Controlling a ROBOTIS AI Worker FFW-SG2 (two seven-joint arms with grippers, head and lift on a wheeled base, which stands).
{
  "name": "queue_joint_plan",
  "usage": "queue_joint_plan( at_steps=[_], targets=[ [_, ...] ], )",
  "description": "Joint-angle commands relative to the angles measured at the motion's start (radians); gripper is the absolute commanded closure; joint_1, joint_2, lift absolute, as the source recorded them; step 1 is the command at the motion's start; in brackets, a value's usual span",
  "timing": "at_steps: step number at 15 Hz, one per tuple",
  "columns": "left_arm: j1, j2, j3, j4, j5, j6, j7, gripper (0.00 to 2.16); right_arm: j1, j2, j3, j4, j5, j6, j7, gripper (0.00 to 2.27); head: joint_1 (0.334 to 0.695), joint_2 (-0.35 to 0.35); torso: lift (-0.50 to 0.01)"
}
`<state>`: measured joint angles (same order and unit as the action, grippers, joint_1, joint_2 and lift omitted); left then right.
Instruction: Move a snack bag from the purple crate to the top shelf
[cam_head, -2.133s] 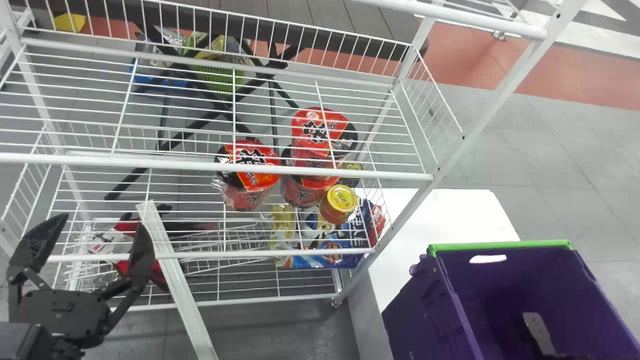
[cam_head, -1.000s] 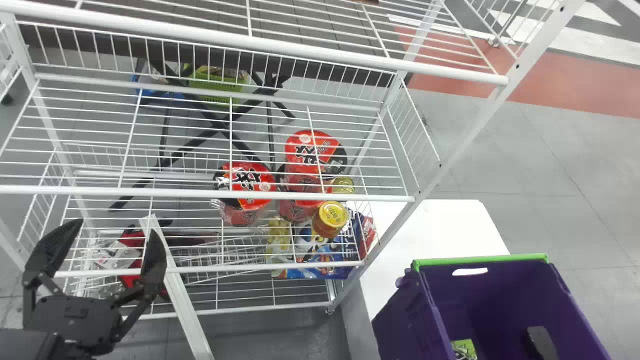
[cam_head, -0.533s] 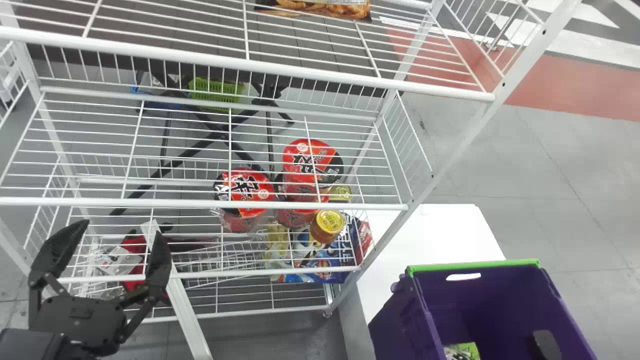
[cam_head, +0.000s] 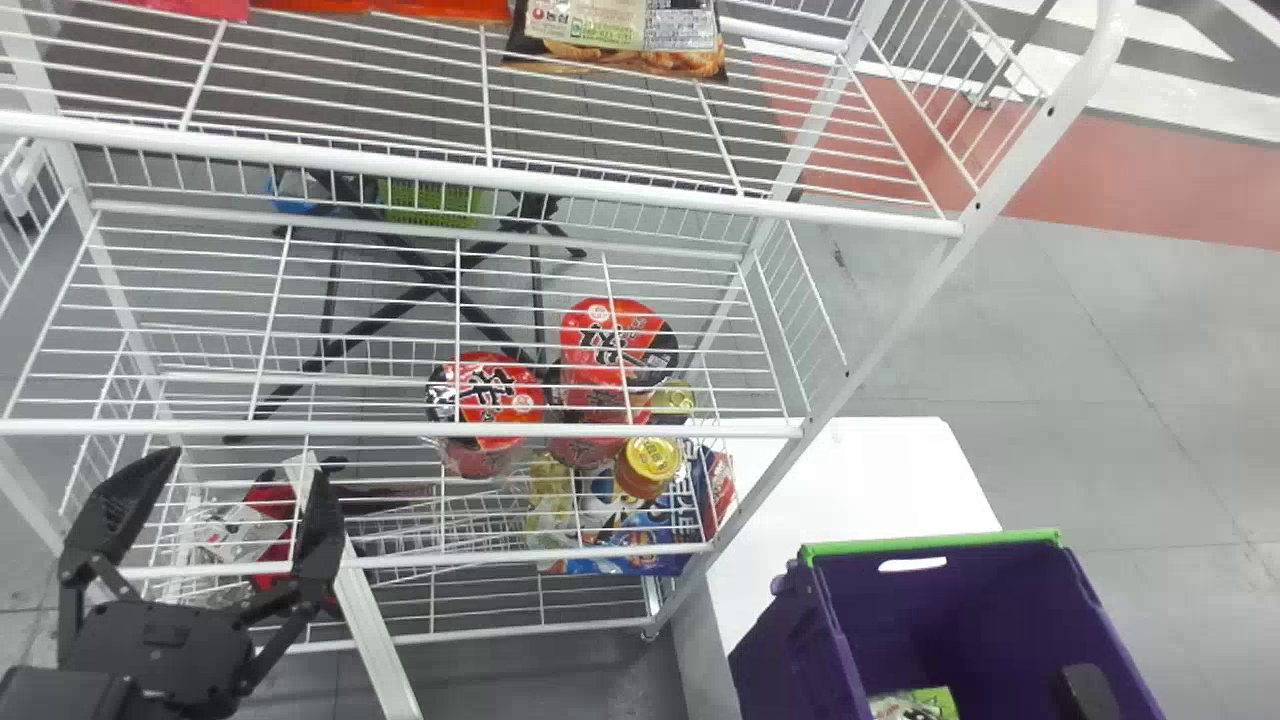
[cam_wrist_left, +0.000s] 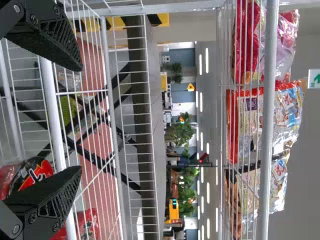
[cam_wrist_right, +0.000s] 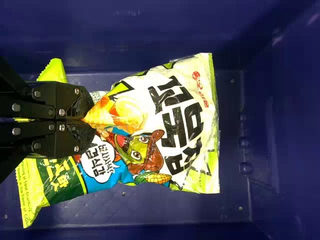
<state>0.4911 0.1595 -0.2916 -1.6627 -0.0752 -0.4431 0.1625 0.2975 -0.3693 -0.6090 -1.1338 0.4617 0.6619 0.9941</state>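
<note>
The head view has swung up: 1 brown packet (cam_head: 620, 35) and red packets (cam_head: 440, 8) now show high on the rack (cam_head: 600, 188), and beside it, the snack bag (cam_head: 930, 700) inside the crate (cam_head: 790, 645).

- Head view: bright, even light on the grey floor (cam_head: 1010, 340); the white table (cam_head: 880, 470) glares, nearly washed out.
- The crate (cam_head: 790, 640) is darker inside, shaded toward the bottom.
- Left wrist view: rows of glowing ceiling lights (cam_wrist_left: 200, 64).
- Right wrist view: dim walls around a brightly lit bag (cam_wrist_right: 160, 105).
</note>
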Motion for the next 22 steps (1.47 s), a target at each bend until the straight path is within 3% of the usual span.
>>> queue_joint_plan(
  at_steps=[1, 12, 22],
  targets=[
    [0.006, 0.002, 0.002, -0.009, 0.0, -0.002, 0.0, 0.12, 0.009, 0.006, 0.001, -0.018, 0.002, 0.0, -0.002, 1.4, 0.695, -0.35, -0.276],
    [0.006, 0.003, 0.002, -0.005, -0.002, -0.009, -0.001, 0.12, 0.019, 0.026, -0.029, -0.047, 0.0, -0.003, -0.012, 1.4, 0.695, -0.35, -0.233],
    [-0.011, 0.002, 0.0, -0.003, 0.008, -0.005, -0.015, 0.12, 0.019, 0.023, -0.046, -0.044, 0.002, 0.022, -0.012, 1.4, 0.695, -0.35, -0.193]
  ],
)
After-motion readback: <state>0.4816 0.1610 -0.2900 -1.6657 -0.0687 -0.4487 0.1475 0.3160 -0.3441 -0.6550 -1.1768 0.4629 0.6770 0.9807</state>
